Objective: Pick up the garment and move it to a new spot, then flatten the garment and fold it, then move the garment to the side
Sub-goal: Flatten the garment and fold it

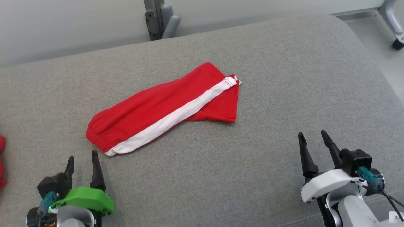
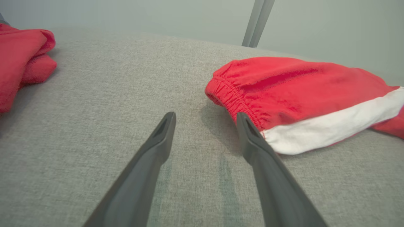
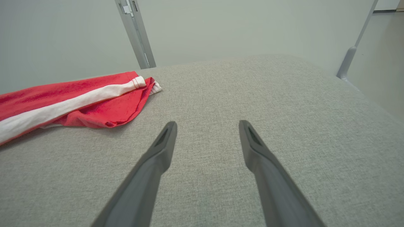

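Observation:
The garment (image 1: 164,107) is a pair of red shorts with a white side stripe, lying folded lengthwise on the grey cushioned surface (image 1: 252,176), its elastic waistband at the lower left. My left gripper (image 1: 82,159) is open just below the waistband, nothing between its fingers. In the left wrist view the garment (image 2: 300,91) lies to the right of my left gripper (image 2: 205,117), its waistband close to the right fingertip. My right gripper (image 1: 311,135) stands open at the lower right, apart from the cloth. In the right wrist view the garment (image 3: 79,99) lies to the left of my right gripper (image 3: 207,124).
Another red cloth (image 1: 1,164) lies at the left edge of the surface; in the left wrist view this red cloth (image 2: 22,60) is bunched at the far left. A grey metal post (image 1: 159,19) stands behind the surface. A wheeled frame leg (image 1: 394,25) is at the far right.

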Controlling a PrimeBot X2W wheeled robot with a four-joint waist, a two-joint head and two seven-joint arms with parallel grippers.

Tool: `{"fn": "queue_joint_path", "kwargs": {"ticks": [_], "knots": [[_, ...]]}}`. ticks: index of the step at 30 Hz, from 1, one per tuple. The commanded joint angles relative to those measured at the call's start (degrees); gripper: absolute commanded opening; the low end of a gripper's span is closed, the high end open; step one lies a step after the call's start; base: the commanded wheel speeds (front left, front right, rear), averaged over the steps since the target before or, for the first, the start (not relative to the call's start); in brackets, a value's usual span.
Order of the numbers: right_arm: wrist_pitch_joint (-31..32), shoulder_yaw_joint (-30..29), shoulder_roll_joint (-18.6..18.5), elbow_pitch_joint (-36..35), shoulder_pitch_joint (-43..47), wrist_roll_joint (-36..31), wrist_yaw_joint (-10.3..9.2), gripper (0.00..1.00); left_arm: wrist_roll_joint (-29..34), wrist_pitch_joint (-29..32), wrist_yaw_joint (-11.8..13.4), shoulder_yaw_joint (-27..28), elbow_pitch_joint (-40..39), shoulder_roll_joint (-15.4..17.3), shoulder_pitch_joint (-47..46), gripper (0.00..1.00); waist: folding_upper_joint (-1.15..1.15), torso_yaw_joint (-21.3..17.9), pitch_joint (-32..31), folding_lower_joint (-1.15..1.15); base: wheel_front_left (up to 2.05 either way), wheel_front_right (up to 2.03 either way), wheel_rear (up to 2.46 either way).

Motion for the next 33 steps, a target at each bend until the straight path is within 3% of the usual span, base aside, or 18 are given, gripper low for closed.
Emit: {"fn": "queue_joint_path", "kwargs": {"ticks": [1,6,10,20,33], "knots": [[-0.2,-0.1,0.3,-0.6,1.5,-0.3,-0.07,1.0,0.3,0.0,0.1,0.5,-2.7,0.1,2.9,1.0,0.0,0.2,-4.6,0.0,0.0,0.0,0.0],[-0.2,-0.8,0.8,-1.7,3.5,-0.1,-0.06,1.0,-0.4,0.0,-0.4,-1.8,-8.7,-0.4,9.9,1.0,0.0,1.5,-6.7,0.0,0.0,0.0,0.0],[-0.2,-1.1,1.2,-2.2,4.2,-0.3,-0.06,1.0,-1.4,0.0,1.1,-5.6,-11.7,-0.2,13.2,1.0,0.0,2.4,-6.8,0.0,0.0,0.0,0.0],[-0.2,-0.3,1.3,-2.8,2.3,-0.8,-0.06,1.0,-1.4,0.0,3.3,-9.1,-14.0,-0.2,10.8,1.0,0.0,3.5,-4.2,0.0,0.0,0.0,0.0],[-0.2,3.7,0.3,-3.4,-4.3,-0.6,-0.06,1.0,-10.4,0.0,0.0,-14.4,-6.2,-0.2,0.8,1.0,0.0,5.4,5.0,0.0,0.0,0.0,0.0]]}}
